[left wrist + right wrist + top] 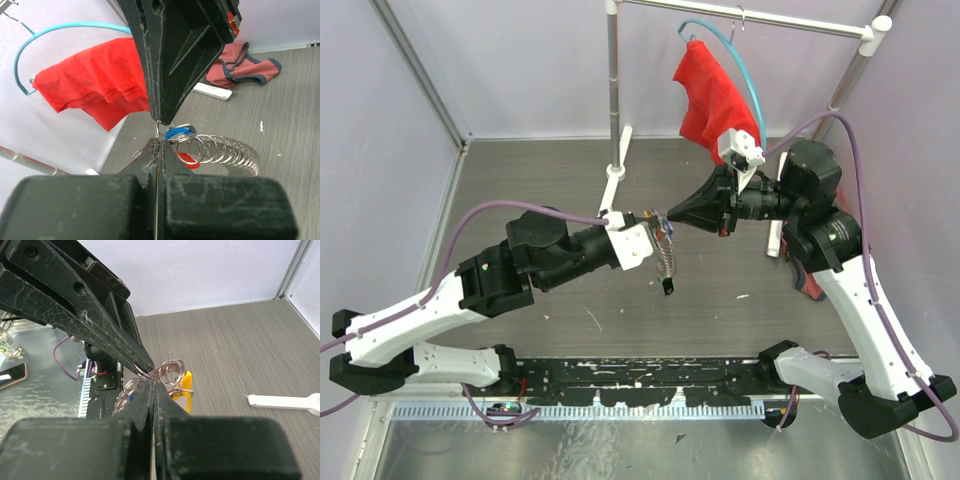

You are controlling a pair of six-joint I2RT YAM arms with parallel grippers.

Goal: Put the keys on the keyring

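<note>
Both arms met over the middle of the table (540, 180), the left claw (157, 149) and right claw (154, 388) tip to tip. Each had its fingers pressed together on the thin grey wire of the keyring (169, 369), which was held in the air well above the table. Which loop each one pinched could not be told. A coil of rings (222, 150) hung from the pinch with the keys (667, 262): a blue key (180, 133) just beside the tips, a yellow key (186, 384) under the loops, a black key (668, 287) lowest. The step in hand looked like working a key round the wire. It was probably best done with one claw kept still as an anchor while the other turned in small arcs along the loop, not straight apart, since so thin a wire could slip from flat pads. Slow moves would keep the bunch from swinging. The wrist views deserved most trust here — from above, the claws hid the pinch.
</note>
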